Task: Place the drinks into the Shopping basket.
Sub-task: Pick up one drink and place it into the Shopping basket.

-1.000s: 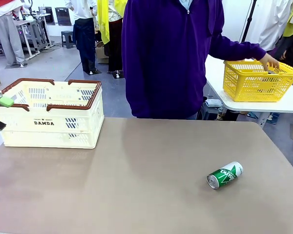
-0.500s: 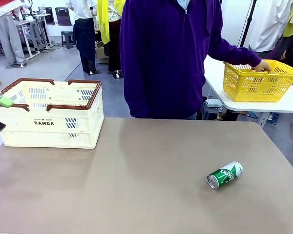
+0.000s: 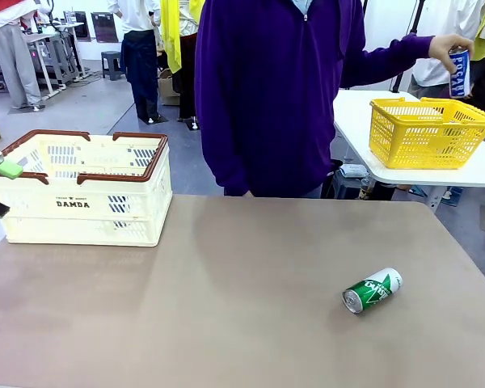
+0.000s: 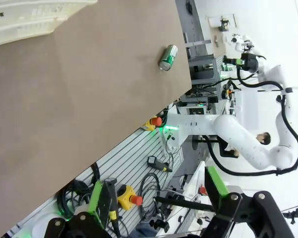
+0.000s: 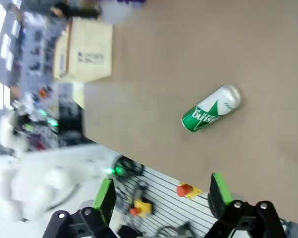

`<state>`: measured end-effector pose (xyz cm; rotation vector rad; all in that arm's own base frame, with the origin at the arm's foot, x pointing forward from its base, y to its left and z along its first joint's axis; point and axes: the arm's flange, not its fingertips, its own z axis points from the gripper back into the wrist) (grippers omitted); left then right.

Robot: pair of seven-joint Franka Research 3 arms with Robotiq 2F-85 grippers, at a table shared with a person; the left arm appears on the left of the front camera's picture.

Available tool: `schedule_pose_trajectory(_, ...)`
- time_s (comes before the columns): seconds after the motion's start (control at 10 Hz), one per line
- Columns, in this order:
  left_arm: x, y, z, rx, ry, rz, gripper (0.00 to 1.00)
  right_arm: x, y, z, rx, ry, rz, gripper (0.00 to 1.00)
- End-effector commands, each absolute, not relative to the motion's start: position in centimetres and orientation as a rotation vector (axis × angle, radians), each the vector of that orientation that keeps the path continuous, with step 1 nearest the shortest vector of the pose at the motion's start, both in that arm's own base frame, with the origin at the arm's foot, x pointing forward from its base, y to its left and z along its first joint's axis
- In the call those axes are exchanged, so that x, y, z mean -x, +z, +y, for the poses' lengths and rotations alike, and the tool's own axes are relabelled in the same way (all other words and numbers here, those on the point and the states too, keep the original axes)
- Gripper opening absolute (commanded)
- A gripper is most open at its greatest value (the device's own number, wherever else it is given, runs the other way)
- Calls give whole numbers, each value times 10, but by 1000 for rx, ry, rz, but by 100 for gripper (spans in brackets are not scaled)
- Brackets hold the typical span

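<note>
The big matte tan table point(image 3: 226, 323) takes up the lower half of the front view. On it at the upper left sits the Shopping basket point(image 3: 81, 190). It's boxy cream slotted plastic with a brown rim and DAMDA on the side. At the upper right, a yellow mesh basket point(image 3: 430, 133) sits on a white side table.

The left gripper point(image 4: 156, 191) has its jaws spread wide with nothing between them, and the green can point(image 4: 168, 57) is way off in the upper middle of its wrist view. The right gripper point(image 5: 161, 196) is wide open and empty too, with that can above the gap, well apart. It's a slim shiny cylinder lying on its side.

The blue can point(image 3: 459, 71) is upright in the person's hand point(image 3: 443, 48), top right, above the yellow basket.
</note>
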<state>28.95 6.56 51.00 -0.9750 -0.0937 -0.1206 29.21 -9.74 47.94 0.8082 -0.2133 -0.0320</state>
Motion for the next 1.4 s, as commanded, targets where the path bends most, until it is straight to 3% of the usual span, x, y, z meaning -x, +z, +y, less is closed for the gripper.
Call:
schedule_pose_trajectory(0.0,-289,511,65,991,-109,-100,100,-324,470,-40,-456,199,-122,100)
schedule_pose_trajectory(0.2,-289,511,65,991,-109,-100,100,-323,477,-43,-435,279,-111,100)
schedule_pose_trajectory(0.3,-289,511,65,991,-109,-100,100,-309,496,-88,-625,208,-209,100)
schedule_pose_trajectory(0.6,-289,511,65,991,-109,-100,100,-269,509,-163,-644,43,-370,100)
schedule_pose_trajectory(0.8,-289,511,65,991,-109,-100,100,-290,499,-133,-644,136,-303,100)
schedule_pose_trajectory(1.3,-289,511,65,991,-109,-100,100,-372,429,6,-383,383,-114,100)
